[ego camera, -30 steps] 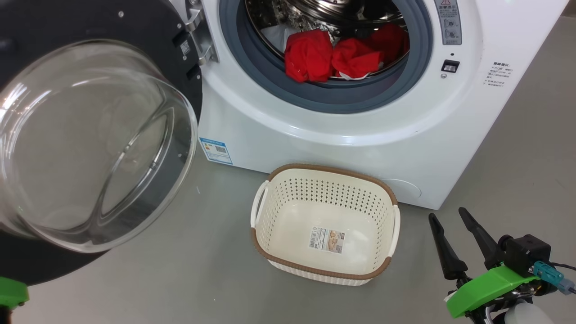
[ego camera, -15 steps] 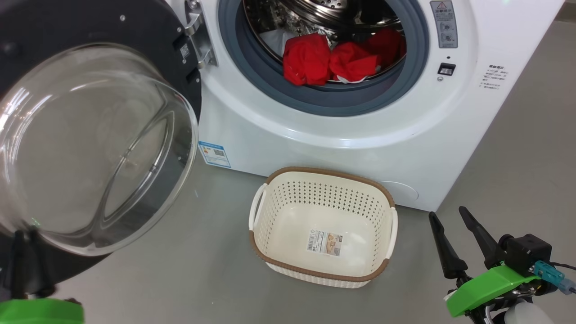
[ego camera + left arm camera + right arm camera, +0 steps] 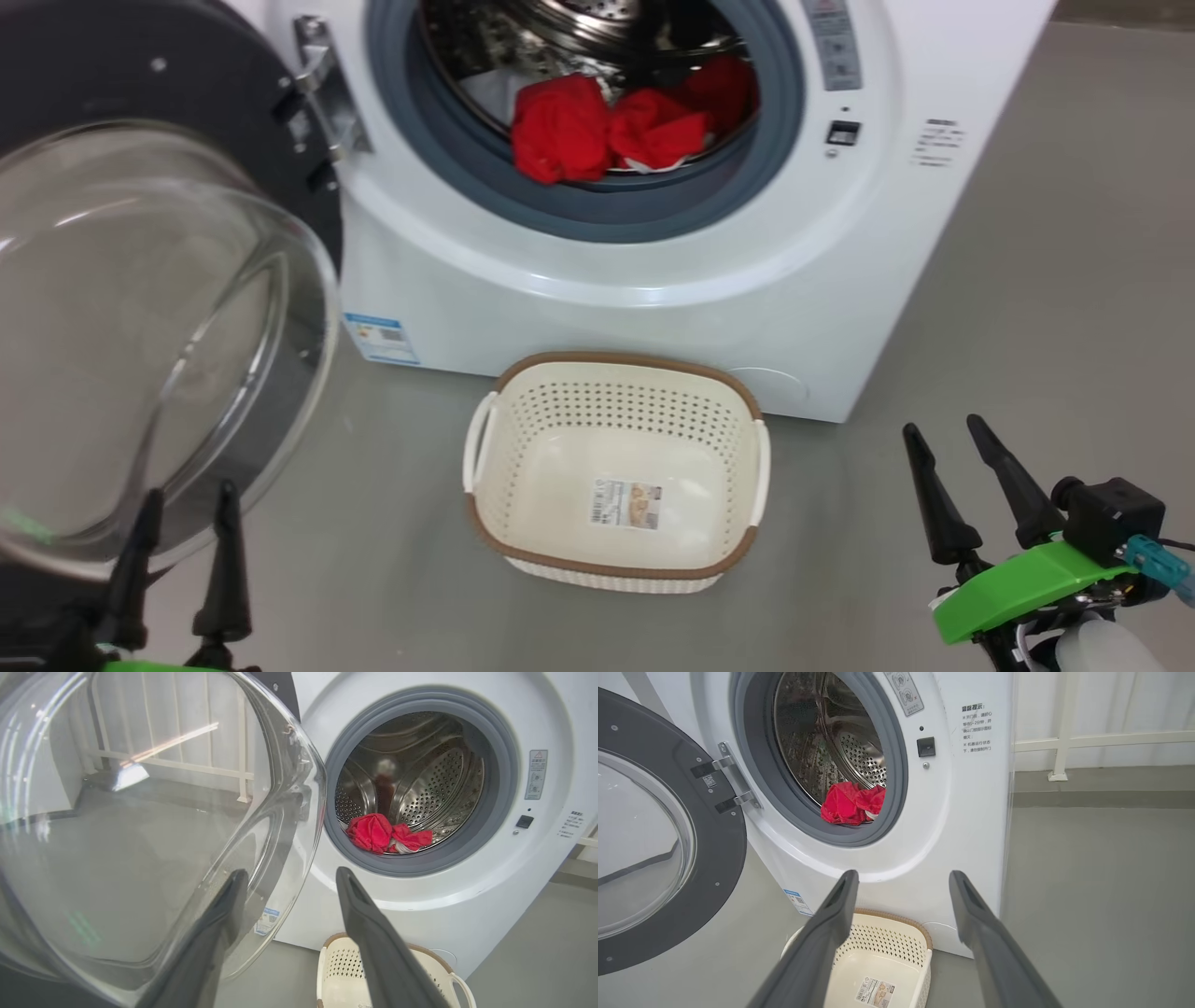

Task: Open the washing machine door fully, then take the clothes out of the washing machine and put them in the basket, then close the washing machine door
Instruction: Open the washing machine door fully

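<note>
bright, even indoor light, soft and diffuse. the bulging clear glass bowl of the round black-rimmed washing machine door (image 3: 140,812) carries pale streaks of glare and a mirrored room. the shiny perforated steel drum (image 3: 434,774) glints. a faint shadow rims the cream-white plastic basket (image 3: 607,420). the head view is slightly soft; the wrist views lean towards their edges, and the left gripper (image 3: 290,869) has soft-edged dark fingers (image 3: 373,942).
</note>
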Controlling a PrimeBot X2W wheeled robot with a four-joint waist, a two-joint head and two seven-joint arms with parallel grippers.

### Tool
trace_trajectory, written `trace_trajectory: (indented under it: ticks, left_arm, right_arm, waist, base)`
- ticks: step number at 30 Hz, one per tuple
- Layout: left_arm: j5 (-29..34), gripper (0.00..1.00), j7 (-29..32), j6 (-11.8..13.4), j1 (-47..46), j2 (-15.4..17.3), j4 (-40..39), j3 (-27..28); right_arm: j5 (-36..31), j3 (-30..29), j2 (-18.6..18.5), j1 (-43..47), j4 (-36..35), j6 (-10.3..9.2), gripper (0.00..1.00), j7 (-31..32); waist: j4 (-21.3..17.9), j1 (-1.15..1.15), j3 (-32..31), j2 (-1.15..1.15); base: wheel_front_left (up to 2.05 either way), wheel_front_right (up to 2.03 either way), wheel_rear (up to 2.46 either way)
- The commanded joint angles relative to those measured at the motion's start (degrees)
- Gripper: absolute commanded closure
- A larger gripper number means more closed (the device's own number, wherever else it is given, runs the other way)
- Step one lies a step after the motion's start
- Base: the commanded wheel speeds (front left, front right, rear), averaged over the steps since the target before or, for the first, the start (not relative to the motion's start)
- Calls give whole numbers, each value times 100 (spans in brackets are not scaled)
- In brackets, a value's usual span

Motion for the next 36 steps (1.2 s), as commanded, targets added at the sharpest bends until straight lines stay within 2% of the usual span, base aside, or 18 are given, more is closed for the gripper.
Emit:
trace_trajectory:
  ticks: [1,12,23,36]
  left_arm:
    - [-41,0,-46,-30,-39,169,-211,131]
    - [-202,0,-46,-30,220,275,-513,-453]
    - [-253,0,-46,-31,397,180,-623,-669]
    - [-289,0,-46,-31,351,144,-603,-824]
  right_arm:
    - [-66,63,-47,-147,-161,29,0,-68]
    - [-77,-104,1,-23,-255,29,0,-68]
    - [-80,-278,-28,69,-359,29,0,-68]
    - [-94,-348,-77,231,-381,29,0,-68]
  waist:
    - [-215,0,14,0]
    - [-849,0,-58,0]
    - [-1320,0,-111,0]
    - [-1513,0,-128,0]
  base:
    - [0,0,0]
    - [0,0,0]
    - [0,0,0]
    - [0,0,0]
